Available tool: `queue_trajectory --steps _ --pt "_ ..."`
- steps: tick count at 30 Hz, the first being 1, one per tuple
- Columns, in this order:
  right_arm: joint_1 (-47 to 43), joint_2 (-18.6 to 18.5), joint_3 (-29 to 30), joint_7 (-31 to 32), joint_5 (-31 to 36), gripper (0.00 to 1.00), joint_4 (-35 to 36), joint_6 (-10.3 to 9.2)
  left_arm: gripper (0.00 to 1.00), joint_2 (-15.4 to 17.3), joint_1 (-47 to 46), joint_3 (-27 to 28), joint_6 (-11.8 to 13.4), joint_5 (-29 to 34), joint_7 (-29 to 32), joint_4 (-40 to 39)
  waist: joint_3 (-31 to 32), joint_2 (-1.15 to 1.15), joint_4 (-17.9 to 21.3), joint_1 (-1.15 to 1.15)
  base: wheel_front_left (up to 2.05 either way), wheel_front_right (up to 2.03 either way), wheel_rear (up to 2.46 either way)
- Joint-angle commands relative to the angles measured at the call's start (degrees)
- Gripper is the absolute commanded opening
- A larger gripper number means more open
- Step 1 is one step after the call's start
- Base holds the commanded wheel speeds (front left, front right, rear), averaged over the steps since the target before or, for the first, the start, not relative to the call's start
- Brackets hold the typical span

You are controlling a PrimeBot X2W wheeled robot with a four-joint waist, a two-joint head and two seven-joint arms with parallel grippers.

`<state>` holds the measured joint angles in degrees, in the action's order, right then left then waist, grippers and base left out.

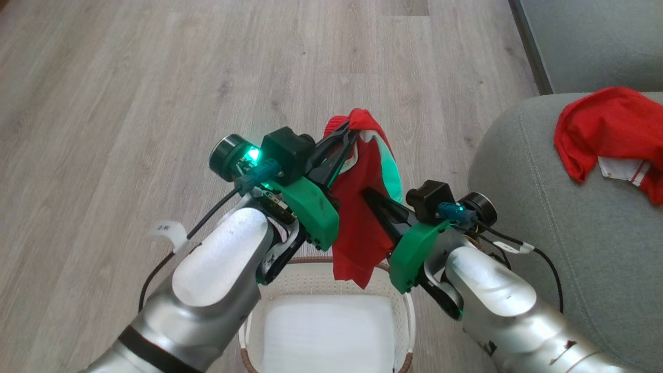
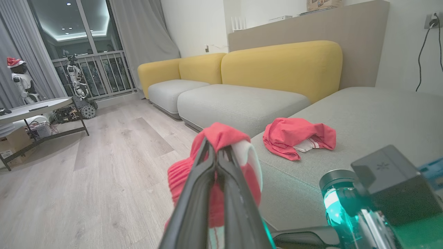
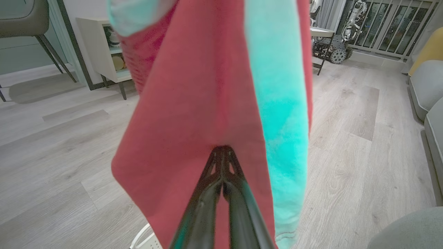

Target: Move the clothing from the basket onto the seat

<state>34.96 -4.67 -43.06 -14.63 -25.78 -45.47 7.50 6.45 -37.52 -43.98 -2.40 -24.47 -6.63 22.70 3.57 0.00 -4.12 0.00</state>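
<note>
A red garment point(image 1: 357, 233) with a white stripe hangs above the cream basket point(image 1: 311, 282), whose white bottom is bare. My left gripper point(image 1: 346, 133) is shut on the garment's top edge; in the left wrist view its fingertips point(image 2: 217, 152) pinch the bunched red cloth point(image 2: 221, 135). My right gripper point(image 1: 366, 194) is lower, its fingers pressed together on the middle of the same garment point(image 3: 193, 103), with the tips point(image 3: 223, 149) closed at a fold. Another red garment point(image 1: 606, 129) with white trim lies crumpled on the grey seat point(image 1: 570, 233) to my right, also seen as a red heap point(image 2: 294, 133) on the seat point(image 2: 363, 110).
Pale wood floor point(image 1: 155, 103) stretches ahead and to the left. More sofa cushions with yellow backs point(image 2: 280, 65) run along the wall. A low table point(image 2: 34, 105) and other robots stand by the window. A small cabinet point(image 3: 104, 52) is off to one side.
</note>
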Motion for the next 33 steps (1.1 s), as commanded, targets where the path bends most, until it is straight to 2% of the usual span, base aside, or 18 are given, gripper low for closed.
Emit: queue_trajectory --steps 1,6,8,10,12,13,14,33 --pt "2.1 1.4 0.4 -0.4 0.1 0.00 1.6 -0.01 0.00 1.0 -3.4 2.3 0.7 -0.4 -0.3 -1.6 -0.1 0.00 0.1 0.00 0.00 0.00 0.00" --pt "1.0 1.2 2.9 -0.4 0.9 0.00 2.9 -0.01 0.00 1.7 -2.9 2.9 1.3 -1.0 -0.5 -0.6 -0.4 0.00 0.6 0.00 0.00 0.00 0.00" --pt "0.2 1.0 4.7 -0.4 1.4 0.37 3.9 -0.01 0.00 1.9 -2.7 3.1 1.6 -1.2 -0.7 -0.1 -0.5 0.00 0.9 0.00 0.00 0.00 0.00" --pt "-0.8 0.7 6.5 -0.4 2.1 0.55 4.9 -0.01 0.00 2.2 -2.5 3.3 1.8 -1.4 -0.8 0.4 -0.5 0.00 1.1 0.00 0.00 0.00 0.00" --pt "-1.9 0.5 8.7 -0.4 3.0 0.86 6.1 -0.01 0.00 2.5 -2.2 3.6 2.0 -1.7 -1.0 0.9 -0.6 0.00 1.4 0.00 0.00 0.00 0.00" --pt "-2.6 0.4 10.0 -0.4 3.5 0.97 6.7 -0.01 0.00 2.6 -2.0 3.7 2.1 -1.8 -1.1 1.1 -0.6 0.00 1.5 0.00 0.00 0.00 0.00" --pt "-3.2 0.3 11.2 -0.4 4.0 1.00 7.3 -0.01 0.00 2.7 -1.9 3.8 2.3 -1.9 -1.2 1.3 -0.6 0.00 1.7 0.00 0.00 0.00 0.00" --pt "-19.3 0.5 32.6 -0.4 14.6 1.00 23.8 -0.01 0.00 5.0 1.0 6.2 4.9 -4.1 -3.5 3.2 -0.6 0.00 4.7 0.00 0.00 0.00 0.00"
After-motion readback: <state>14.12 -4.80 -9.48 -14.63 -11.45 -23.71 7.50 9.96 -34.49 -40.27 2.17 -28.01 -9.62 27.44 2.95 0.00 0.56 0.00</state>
